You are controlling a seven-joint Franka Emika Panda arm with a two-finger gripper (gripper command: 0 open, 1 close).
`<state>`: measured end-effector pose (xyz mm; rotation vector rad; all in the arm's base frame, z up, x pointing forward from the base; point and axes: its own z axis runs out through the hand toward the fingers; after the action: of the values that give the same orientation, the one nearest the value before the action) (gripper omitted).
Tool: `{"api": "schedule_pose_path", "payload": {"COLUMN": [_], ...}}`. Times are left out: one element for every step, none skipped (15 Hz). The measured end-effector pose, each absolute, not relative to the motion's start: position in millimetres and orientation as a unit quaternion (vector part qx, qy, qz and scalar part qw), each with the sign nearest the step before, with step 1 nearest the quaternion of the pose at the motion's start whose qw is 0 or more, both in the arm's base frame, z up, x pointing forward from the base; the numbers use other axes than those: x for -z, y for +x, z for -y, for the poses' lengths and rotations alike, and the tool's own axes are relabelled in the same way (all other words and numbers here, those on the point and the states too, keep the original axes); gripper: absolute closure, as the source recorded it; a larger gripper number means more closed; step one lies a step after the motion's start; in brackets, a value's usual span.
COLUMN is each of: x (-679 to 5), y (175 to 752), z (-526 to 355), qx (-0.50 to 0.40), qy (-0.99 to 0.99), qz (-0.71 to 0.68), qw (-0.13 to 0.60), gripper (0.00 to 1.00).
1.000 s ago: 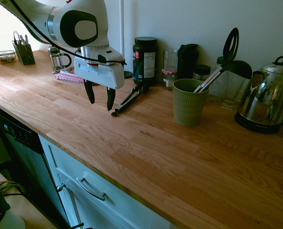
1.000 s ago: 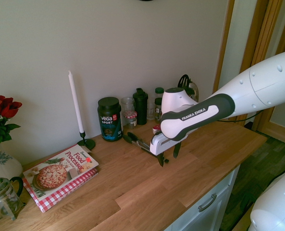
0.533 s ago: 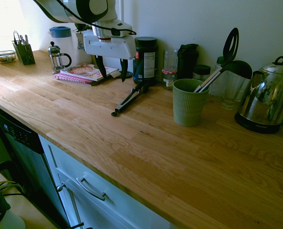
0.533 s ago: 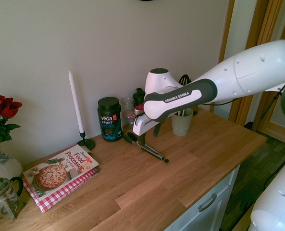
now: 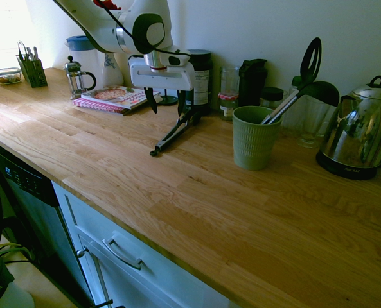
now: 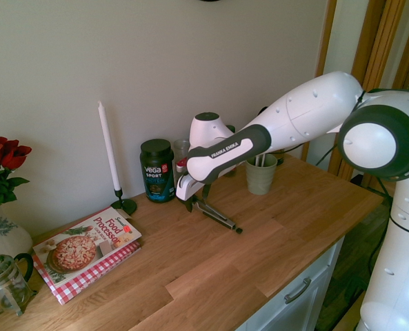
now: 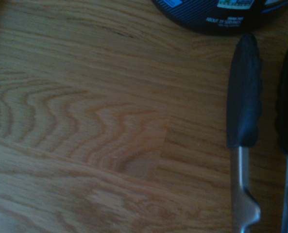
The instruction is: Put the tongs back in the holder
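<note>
In the first exterior view the gripper (image 5: 167,101) hangs pointing down with its fingers spread and empty, over the black-tipped end of the tongs (image 5: 175,133). The tongs lie flat on the wooden counter (image 5: 177,205), running from beside the dark jar (image 5: 198,78) toward the counter's front edge. The holder (image 5: 254,137), a green ribbed cup, stands upright well apart to one side, with a black spatula (image 5: 302,78) leaning in it. The step in hand looks like the approach for the pick-up; nothing is grasped yet.

The second exterior view shows the same: the arm reaches across, the gripper above the tongs' end near the jar, the tongs on the wood, the holder behind the arm.

In the wrist view the two black tips and silvery arms lie side by side with a narrow gap, so the tongs seem nearly pressed together, though the blur leaves that unsure. The next move calls for centring over the tongs, descending, and closing on both arms.
</note>
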<state>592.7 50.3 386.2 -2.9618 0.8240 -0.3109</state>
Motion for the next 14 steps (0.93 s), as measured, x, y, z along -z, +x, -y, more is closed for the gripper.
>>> {"api": "schedule_pose_path", "payload": {"x": [-383.6,-381.0,-377.2,-373.2,-369.0,-363.5,-359.4,-356.6,-354.0,-352.3,-351.3,-350.3,-348.8,-346.6], "y": [598.2,602.9,607.1,611.8,616.5,619.5,621.9,623.4,623.8,623.9,624.0,624.1,624.2,624.3], "z": [-51.3,-51.5,-50.2,-48.9,-46.0,-44.3,-43.5,-42.6,-42.9,-42.6,-41.7,-41.0,-40.0,-39.8], "qx": [0.1,0.099,0.098,0.096,0.095,0.092,0.09,0.089,0.087,0.086,0.085,0.084,0.083,0.082], "qy": [-0.958,-0.958,-0.958,-0.958,-0.958,-0.958,-0.958,-0.958,-0.958,-0.958,-0.958,-0.958,-0.958,-0.958], "qz": [-0.266,-0.266,-0.267,-0.268,-0.27,-0.272,-0.272,-0.272,-0.272,-0.272,-0.273,-0.274,-0.275,-0.275], "qw": [0.026,0.026,0.025,0.024,0.023,0.022,0.021,0.02,0.019,0.018,0.018,0.018,0.017,0.016], "gripper": [1.0,1.0,1.0,1.0,1.0,1.0,1.0,1.0,1.0,1.0,1.0,1.0,1.0,1.0]}}
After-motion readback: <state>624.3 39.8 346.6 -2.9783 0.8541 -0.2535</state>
